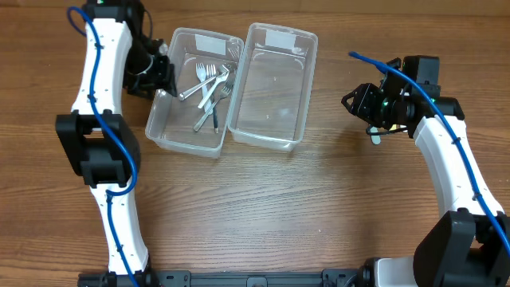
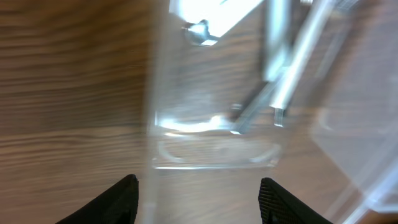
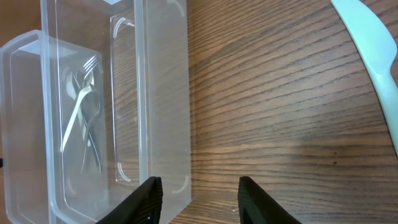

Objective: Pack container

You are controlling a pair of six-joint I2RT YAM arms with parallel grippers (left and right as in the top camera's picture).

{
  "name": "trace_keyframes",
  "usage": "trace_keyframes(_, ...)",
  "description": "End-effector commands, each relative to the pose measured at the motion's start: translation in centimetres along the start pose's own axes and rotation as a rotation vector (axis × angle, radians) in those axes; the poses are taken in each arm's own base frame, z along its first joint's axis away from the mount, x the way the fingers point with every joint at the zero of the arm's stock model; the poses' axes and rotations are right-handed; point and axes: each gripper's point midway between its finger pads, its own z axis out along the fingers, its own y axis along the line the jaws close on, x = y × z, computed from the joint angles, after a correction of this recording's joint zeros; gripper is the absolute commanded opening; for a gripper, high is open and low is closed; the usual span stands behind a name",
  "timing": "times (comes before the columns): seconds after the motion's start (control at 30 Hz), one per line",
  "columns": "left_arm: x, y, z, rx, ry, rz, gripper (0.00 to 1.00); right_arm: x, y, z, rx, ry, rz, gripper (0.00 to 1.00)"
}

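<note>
Partly open, the left gripper [image 2: 199,194] faces the container [image 1: 184,145] holding forks [image 1: 209,85], while the right gripper [image 3: 199,194], likewise partly open and empty, hangs beside a white knife [image 3: 374,57].

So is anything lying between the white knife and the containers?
Nothing visible. The white knife lies on bare table beside the right hand, with only wood between it and the empty container.

No text, brand, number or sign can be read in any view. The left container [image 1: 157,121] has a pale label [image 1: 209,41] at its far end, and the right container [image 1: 307,94] has one like it [image 1: 280,37]. Both patches look blank and are too small to show any print.
</note>
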Motion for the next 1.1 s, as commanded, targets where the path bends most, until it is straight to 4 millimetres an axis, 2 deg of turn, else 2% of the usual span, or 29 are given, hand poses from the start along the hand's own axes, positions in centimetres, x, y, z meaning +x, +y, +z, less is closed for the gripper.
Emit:
trace_keyframes(0.0, 0.6, -4.4, -0.4, 0.120, -0.004, 0.068, 0.63, -0.7, 0.5, -0.6, 0.000, -0.028, -0.019, 0.42)
trace_keyframes(0.13, 0.9, -5.4, -0.1, 0.116, 0.007, 0.087, 0.63, -0.7, 0.4, -0.6, 0.000, -0.026, -0.018, 0.42)
trace_keyframes(0.37, 0.9, -5.6, -0.1, 0.127, 0.009, 0.039, 0.63, -0.6, 0.4, -0.6, 0.001, -0.025, -0.017, 0.42)
trace_keyframes(0.5, 0.9, -6.0, -0.2, 0.147, 0.010, 0.037, 0.60, -0.6, 0.4, -0.5, 0.001, -0.024, -0.016, 0.46)
trace_keyframes(0.57, 0.8, -6.1, -0.2, 0.147, 0.007, 0.035, 0.57, -0.6, 0.4, -0.4, 0.005, -0.022, -0.016, 0.42)
trace_keyframes(0.67, 0.2, -6.7, -0.5, 0.188, -0.021, 0.061, 0.56, -0.6, 0.0, -0.2, 0.019, -0.020, -0.004, 0.28)
trace_keyframes(0.73, -0.6, -8.8, -2.1, 0.305, -0.086, 0.140, 0.52, -1.0, 0.2, -0.1, 0.007, -0.036, 0.004, 0.20)
trace_keyframes(0.77, -0.9, -9.4, -3.0, 0.335, -0.120, 0.162, 0.51, -1.4, 0.5, -0.1, -0.004, -0.049, -0.003, 0.20)
trace_keyframes(0.9, -1.9, -10.1, -6.5, 0.339, -0.243, 0.222, 0.52, -3.5, 1.1, 0.1, -0.031, -0.128, -0.042, 0.19)
trace_keyframes(1.0, -2.3, -9.4, -9.5, 0.290, -0.336, 0.228, 0.56, -4.6, 1.0, 1.1, -0.047, -0.157, -0.007, 0.18)
trace_keyframes(1.07, -2.5, -7.9, -11.2, 0.230, -0.387, 0.185, 0.58, -4.9, 1.1, 2.2, -0.078, -0.147, 0.015, 0.16)
